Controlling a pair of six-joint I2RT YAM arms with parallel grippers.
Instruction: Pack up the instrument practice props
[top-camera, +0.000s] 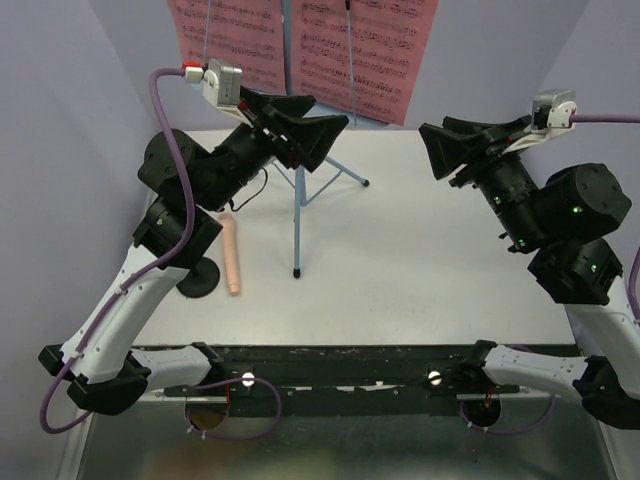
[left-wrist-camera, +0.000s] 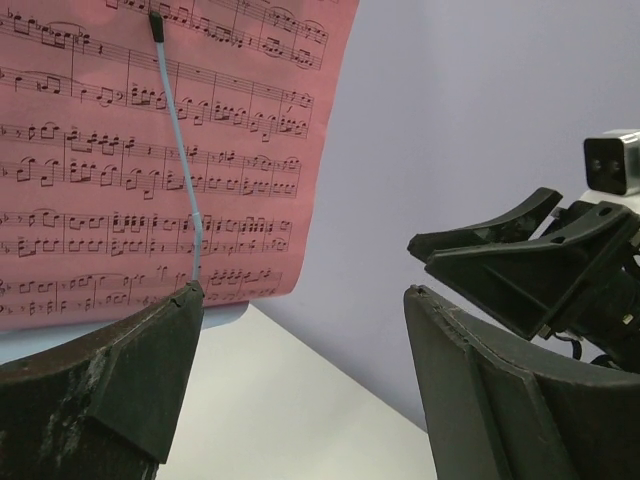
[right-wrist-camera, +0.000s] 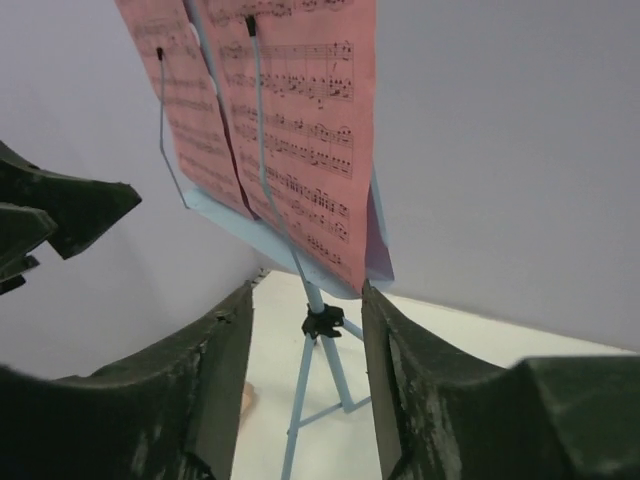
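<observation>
White table (top-camera: 450, 270), one music stand (top-camera: 298, 220), two pink pages (top-camera: 360, 50), one microphone (top-camera: 232, 255)

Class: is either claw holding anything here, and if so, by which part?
Nothing is held. The left claw and the right claw are both open and empty.

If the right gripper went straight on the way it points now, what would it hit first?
Most likely the light-blue music stand, at its tray above the black hub, which sits framed between the open right gripper fingers. Depth is uncertain.
</observation>
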